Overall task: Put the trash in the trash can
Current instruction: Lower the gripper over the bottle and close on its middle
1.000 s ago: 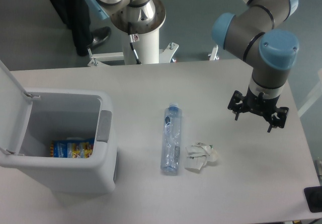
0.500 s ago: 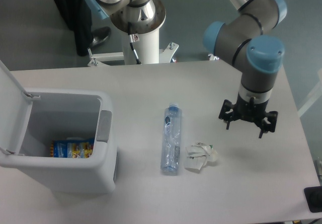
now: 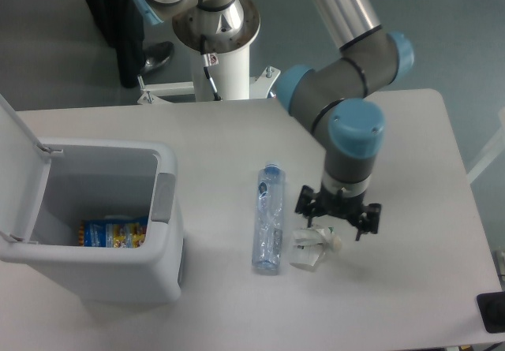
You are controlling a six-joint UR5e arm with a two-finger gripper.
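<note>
standing nearest, trash can (image 3: 110, 264), lid up, a blue and yellow packet (image 3: 113, 233) inside. right of the can, on the bench (image 3: 410, 288): crushed bottle (image 3: 269, 218), blue cap away from the camera; right of it the white wrapper wad (image 3: 314, 244). just above the wad: gripper (image 3: 338, 213), jaws spread, gripping nothing.

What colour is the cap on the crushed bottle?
Blue; the bottle cap shows in the fixed camera view, at the bottle's far end.
</note>
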